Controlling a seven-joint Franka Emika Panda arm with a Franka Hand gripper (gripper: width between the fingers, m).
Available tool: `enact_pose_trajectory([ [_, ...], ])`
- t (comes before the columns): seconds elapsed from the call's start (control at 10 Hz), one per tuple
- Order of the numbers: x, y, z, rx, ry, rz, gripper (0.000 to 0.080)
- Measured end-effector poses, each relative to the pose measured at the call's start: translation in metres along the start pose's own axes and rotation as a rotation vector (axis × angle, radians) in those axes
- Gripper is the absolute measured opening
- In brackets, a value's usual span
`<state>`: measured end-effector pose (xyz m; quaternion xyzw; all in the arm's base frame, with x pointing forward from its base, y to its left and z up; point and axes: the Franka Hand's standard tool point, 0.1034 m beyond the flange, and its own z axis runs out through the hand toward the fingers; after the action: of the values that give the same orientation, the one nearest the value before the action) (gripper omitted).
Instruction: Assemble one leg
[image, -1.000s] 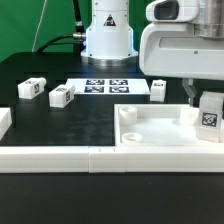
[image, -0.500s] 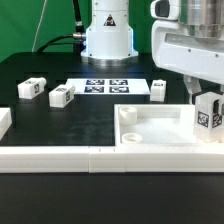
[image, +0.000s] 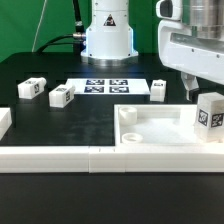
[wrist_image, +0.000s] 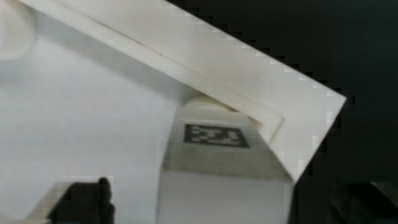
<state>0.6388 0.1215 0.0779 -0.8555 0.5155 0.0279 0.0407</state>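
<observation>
One leg, a chunky white block with a square tag, stands upright in the near right corner of the white tray-like piece at the exterior view's right. My gripper hovers just above and around its top, with one dark finger beside it. In the wrist view the leg lies between my spread fingers with a gap on each side, so the gripper is open and holds nothing. Three more legs lie on the black table: two at the left and one behind the tray.
The marker board lies at the back middle, in front of the robot base. A long white rail runs along the front edge and another piece sits at the exterior view's left.
My gripper has turned and opened wider. The leg has stayed standing in the tray corner.
</observation>
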Motion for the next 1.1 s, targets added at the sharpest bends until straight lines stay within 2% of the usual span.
enact_pose_trajectory([
  [0.1, -0.0019, 0.0014, -0.0008, -0.031, -0.008, -0.218, 0.0638],
  [0.5, 0.0012, 0.0014, 0.0009, -0.032, -0.017, -0.722, 0.0649],
  [0.7, -0.0017, 0.0008, 0.0017, -0.033, -0.020, -0.888, 0.0649],
  [1.0, -0.0023, -0.0045, -0.0009, -0.081, 0.039, -1.286, 0.0649],
  [1.1, -0.0004, -0.0075, -0.0020, -0.072, 0.075, -1.389, 0.0649],
])
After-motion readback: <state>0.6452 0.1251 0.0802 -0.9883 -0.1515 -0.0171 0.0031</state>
